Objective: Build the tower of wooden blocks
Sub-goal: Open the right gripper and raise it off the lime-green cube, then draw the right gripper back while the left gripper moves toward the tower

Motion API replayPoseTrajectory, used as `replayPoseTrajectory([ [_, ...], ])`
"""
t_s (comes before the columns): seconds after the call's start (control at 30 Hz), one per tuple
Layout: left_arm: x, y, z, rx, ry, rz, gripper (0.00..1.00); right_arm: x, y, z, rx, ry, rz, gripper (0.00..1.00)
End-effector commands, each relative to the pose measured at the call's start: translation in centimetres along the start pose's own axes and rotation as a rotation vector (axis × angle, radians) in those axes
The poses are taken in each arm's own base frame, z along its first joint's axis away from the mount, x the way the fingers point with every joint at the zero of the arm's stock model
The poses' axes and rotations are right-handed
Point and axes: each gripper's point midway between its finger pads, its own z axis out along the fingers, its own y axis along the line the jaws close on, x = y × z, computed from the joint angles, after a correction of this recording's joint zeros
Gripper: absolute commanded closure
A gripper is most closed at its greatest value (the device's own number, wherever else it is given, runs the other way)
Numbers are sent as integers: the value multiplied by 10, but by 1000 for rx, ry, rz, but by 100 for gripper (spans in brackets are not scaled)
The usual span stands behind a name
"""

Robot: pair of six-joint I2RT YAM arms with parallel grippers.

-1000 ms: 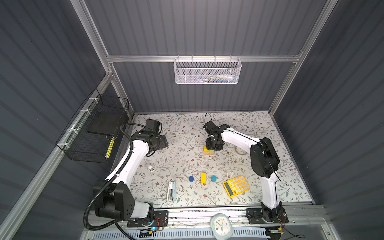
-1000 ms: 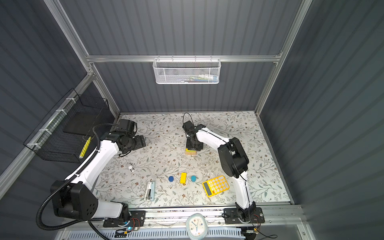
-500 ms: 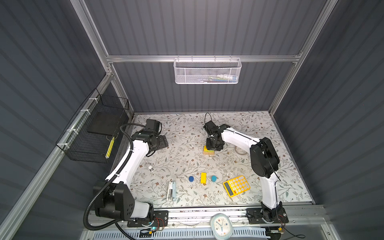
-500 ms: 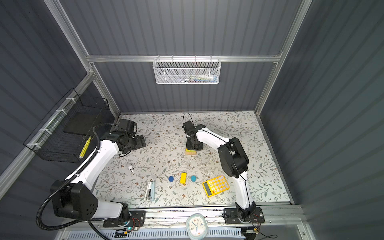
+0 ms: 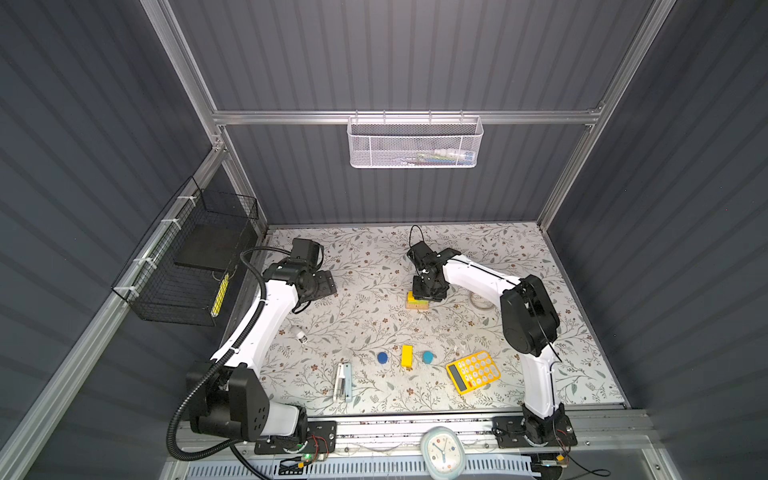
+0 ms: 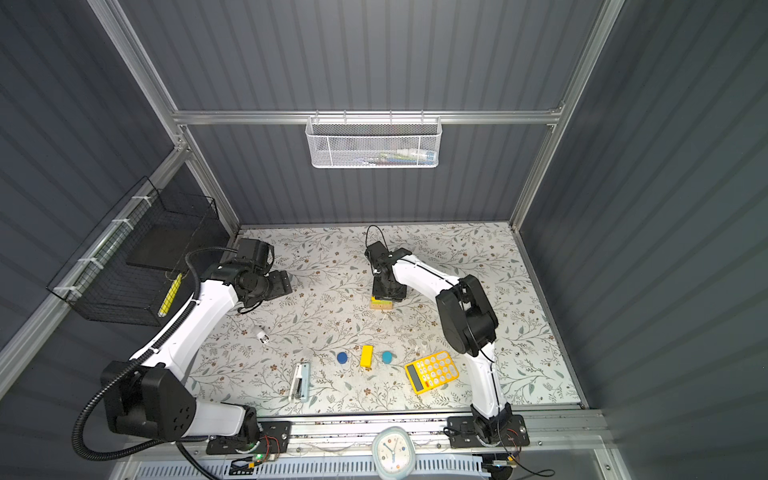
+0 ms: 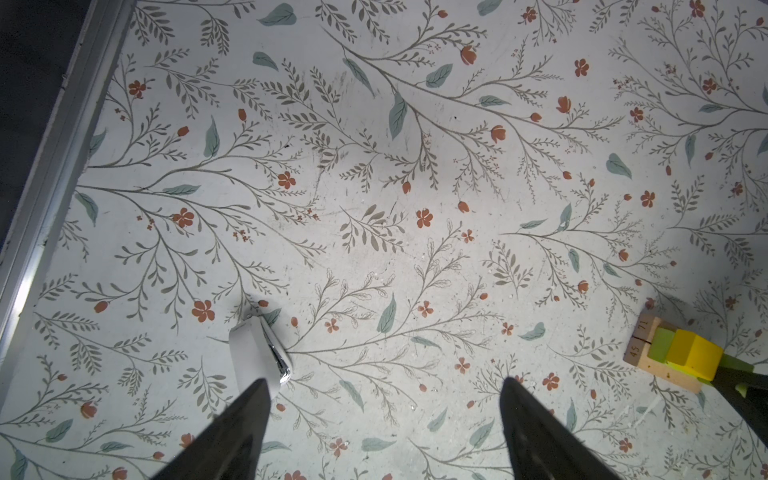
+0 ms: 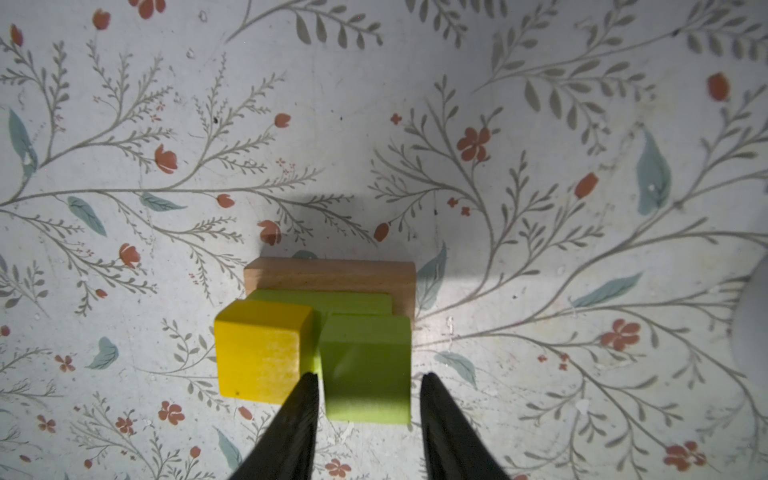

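The wood block tower [image 5: 417,302] [image 6: 381,304] stands mid-table: a tan bar [image 8: 328,272] at the bottom, a lime-green bar [image 8: 320,300] on it, then a yellow cube [image 8: 259,353] and a lime-green cube [image 8: 365,365] side by side on top. My right gripper [image 8: 370,376] [image 5: 429,291] hangs over it, open, its fingers either side of the green cube with a thin gap on each side. Loose near the front lie a yellow bar [image 5: 407,355] and two blue cylinders [image 5: 382,357] [image 5: 427,356]. My left gripper [image 7: 384,381] [image 5: 322,284] is open and empty at the left.
A yellow calculator [image 5: 473,371] lies front right, a clear tape roll [image 5: 480,301] right of the tower, a stapler [image 5: 343,381] front left, and a small white object [image 7: 257,353] [image 5: 298,333] close to my left finger. A black wire basket [image 5: 187,266] hangs on the left wall.
The right gripper's jaws have spread slightly around the green cube. Both arms and all blocks stay where they were.
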Motion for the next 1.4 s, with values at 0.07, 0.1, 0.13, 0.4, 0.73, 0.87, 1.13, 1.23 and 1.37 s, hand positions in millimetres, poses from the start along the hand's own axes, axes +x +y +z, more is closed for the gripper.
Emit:
replayPoseTrajectory([
  [0.07,0,1,-4,9,-2,-16,14,-6,-2,-22,2,-40,12,57],
  [0.1,0,1,-4,10,-3,-16,14,-6,-2,-23,1,-41,13,57],
  [0.13,0,0,-4,12,-2,-17,14,-6,-2,-25,-2,-43,13,56],
  [0.4,3,-5,-4,43,7,-26,15,-6,-5,-47,-26,-81,26,53],
  [0.73,-1,-50,-9,220,7,6,18,-9,-5,-91,-147,-189,13,29],
  [0.87,2,-84,-11,272,12,76,18,-6,-4,-103,-224,-211,6,17],
  [1.13,11,-148,-2,400,54,148,18,-2,-24,-121,-296,-273,9,1],
  [1.23,10,-170,1,450,39,166,18,-1,-34,-125,-323,-300,11,1],
  [1.37,22,-198,13,480,68,210,18,3,-43,-126,-402,-315,40,1],
])
